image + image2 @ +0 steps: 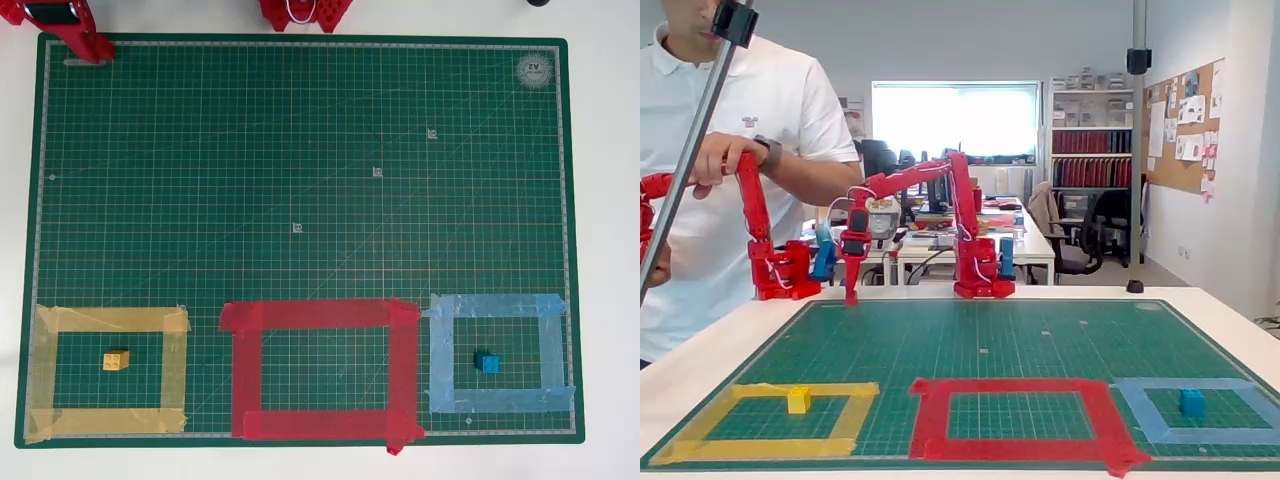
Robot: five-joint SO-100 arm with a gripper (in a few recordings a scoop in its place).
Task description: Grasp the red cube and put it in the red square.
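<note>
The red cube is hidden in both views. The red square [320,370] is a wide red tape outline at the near middle of the green mat, also seen in the fixed view as the red square [1020,420], and its inside is bare. My red gripper [92,45] is at the mat's far left corner. In the fixed view the gripper [851,290] hangs straight down with its tip close to the surface. Its fingers read as one narrow red strip, so I cannot tell whether they are open or hold anything.
A yellow cube [116,360] lies inside the yellow tape outline [105,320] at the near left. A blue cube [487,362] lies inside the light-blue outline [500,305] at the near right. The arm's base [980,280] stands behind the mat's far edge. A person stands behind the table on the left.
</note>
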